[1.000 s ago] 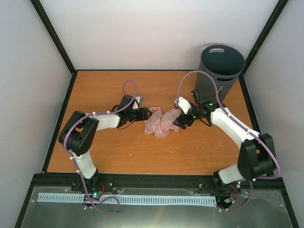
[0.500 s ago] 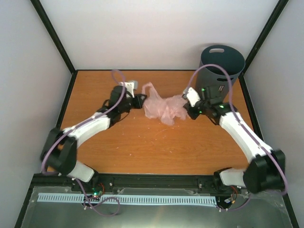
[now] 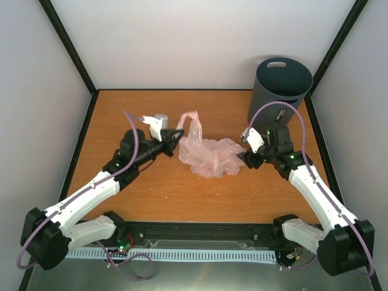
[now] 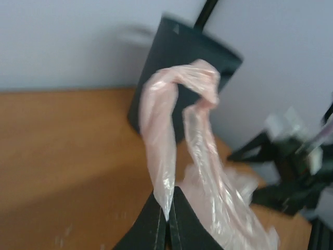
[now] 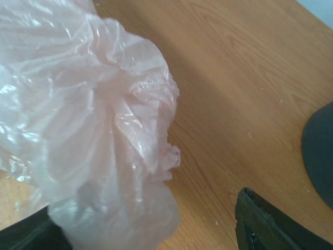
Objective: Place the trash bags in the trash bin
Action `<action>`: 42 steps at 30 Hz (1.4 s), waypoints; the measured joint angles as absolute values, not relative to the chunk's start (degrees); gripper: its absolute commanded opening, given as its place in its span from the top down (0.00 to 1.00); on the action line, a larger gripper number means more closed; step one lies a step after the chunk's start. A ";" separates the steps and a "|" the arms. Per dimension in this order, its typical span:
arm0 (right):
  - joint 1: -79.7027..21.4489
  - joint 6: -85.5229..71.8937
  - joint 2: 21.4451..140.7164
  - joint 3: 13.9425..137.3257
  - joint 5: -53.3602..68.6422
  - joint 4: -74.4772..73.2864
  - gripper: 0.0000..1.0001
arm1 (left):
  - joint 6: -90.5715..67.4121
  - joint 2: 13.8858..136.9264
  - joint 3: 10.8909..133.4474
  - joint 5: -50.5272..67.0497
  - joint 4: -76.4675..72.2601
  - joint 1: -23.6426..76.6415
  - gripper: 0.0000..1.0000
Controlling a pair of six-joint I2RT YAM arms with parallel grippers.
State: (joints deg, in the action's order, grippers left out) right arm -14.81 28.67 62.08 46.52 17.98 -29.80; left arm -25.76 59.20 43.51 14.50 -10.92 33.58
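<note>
A worn orange-brown wooden table top (image 3: 182,194) sits inside plain white walls (image 3: 182,42), with black frame posts (image 3: 66,48) running up the corners. A black rail (image 3: 200,230) edges its near side, and beyond that lies grey metal sheet (image 3: 200,276). The light is even and soft.

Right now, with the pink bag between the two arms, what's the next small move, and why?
Probably close the right gripper on the trash bag. Its fingers stand apart with crumpled plastic bunched between them, while the left gripper is shut on a handle strip. The bag is held up over the table, outside the trash bin.
</note>
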 measured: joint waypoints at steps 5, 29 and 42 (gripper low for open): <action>-14.76 27.79 55.48 50.33 21.56 -36.27 0.22 | -24.51 60.60 36.45 12.93 -10.68 37.08 0.99; -21.32 29.43 59.90 65.08 43.09 -49.19 0.20 | -15.18 66.57 39.05 16.32 -18.04 50.00 0.98; -21.45 28.27 58.48 67.16 42.50 -52.86 0.07 | -10.76 63.64 38.22 19.46 -17.08 50.00 0.98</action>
State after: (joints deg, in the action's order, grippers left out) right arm -21.45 28.27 58.48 67.16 42.50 -52.86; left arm -10.76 63.64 38.22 19.46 -17.08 50.00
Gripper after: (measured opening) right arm 0.922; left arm 0.021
